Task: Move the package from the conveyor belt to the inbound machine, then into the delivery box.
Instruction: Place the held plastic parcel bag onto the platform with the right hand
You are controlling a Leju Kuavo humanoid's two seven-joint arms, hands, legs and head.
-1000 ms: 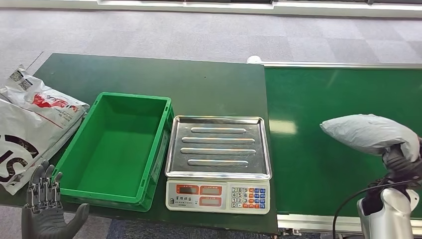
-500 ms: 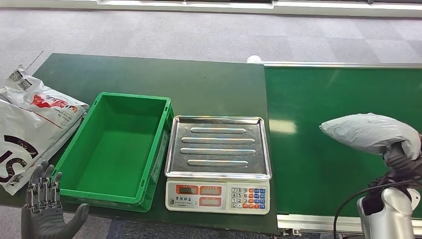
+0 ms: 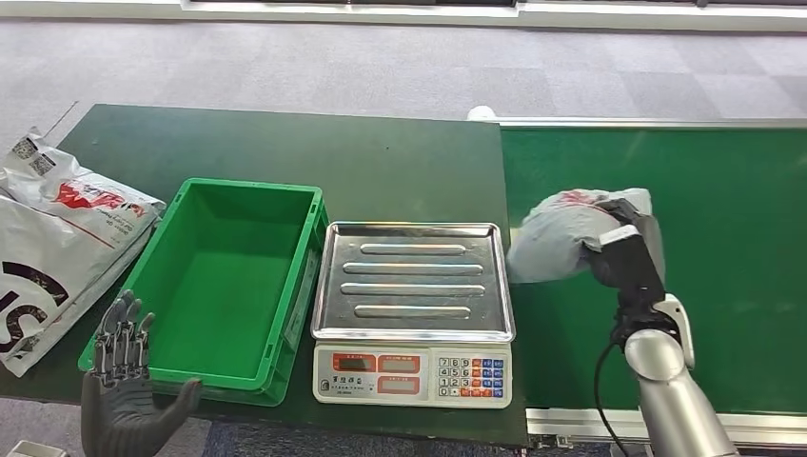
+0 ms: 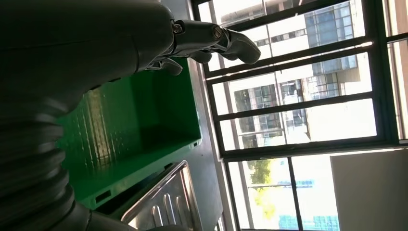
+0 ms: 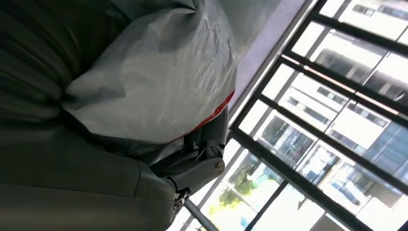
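Observation:
My right hand [image 3: 623, 249] grips a grey plastic package [image 3: 560, 233] with a red mark, holding it above the conveyor belt [image 3: 704, 190] just right of the scale. In the right wrist view the package [image 5: 159, 82] bulges over my fingers [image 5: 195, 166]. The scale, the inbound machine, has a bare steel tray [image 3: 414, 281] and a keypad front [image 3: 412, 373]. Left of it stands the empty green delivery box [image 3: 224, 286]. My left hand [image 3: 128, 395] hangs open at the table's front left corner, fingers spread; the left wrist view shows its fingers [image 4: 211, 41] over the box [image 4: 139, 115].
A pile of white printed bags [image 3: 57, 238] lies on the dark green table [image 3: 285, 143] left of the box. The belt's metal rail [image 3: 609, 424] runs along the front edge. Grey carpet floor lies beyond the table.
My right hand has swung the package left, from the belt's right side to beside the scale's right edge. My left hand has shifted slightly right. The camera view shifted a little.

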